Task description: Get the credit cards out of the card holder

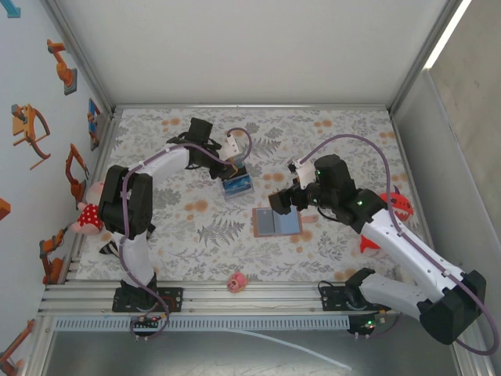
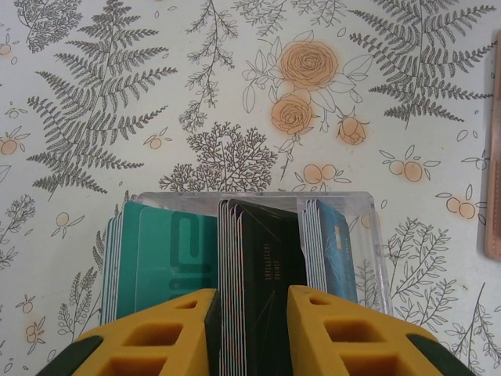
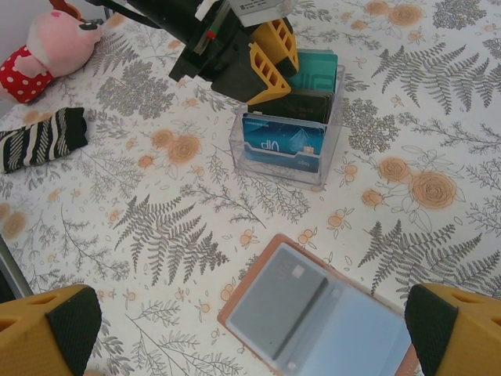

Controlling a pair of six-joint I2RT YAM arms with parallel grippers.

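The card holder point(image 3: 313, 321) is cut off at its near edge in the right wrist view, and we cannot read its pale pockets. It lies open flat on the fern-printed bench point(image 1: 344, 133), long axis left-right. The right claw point(image 3: 252, 321) hangs over it, spread wide and empty. Beyond its far left corner, credit cards point(image 2: 262, 251) stand in a clear box point(image 2: 368, 235). The left claw point(image 2: 252, 301) straddles the dark ones, and we cannot tell whether it pinches them. Around the bench stand white panels point(image 1: 235, 47).

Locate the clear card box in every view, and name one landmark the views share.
Top external: the clear card box sits left of centre, just beyond the open card holder.
Left wrist: the box is at lower centre, right in front of the yellow fingers.
Right wrist: the box is at upper centre, a blue card facing the camera.
Shared landmark: the left gripper, poised over the dark cards.
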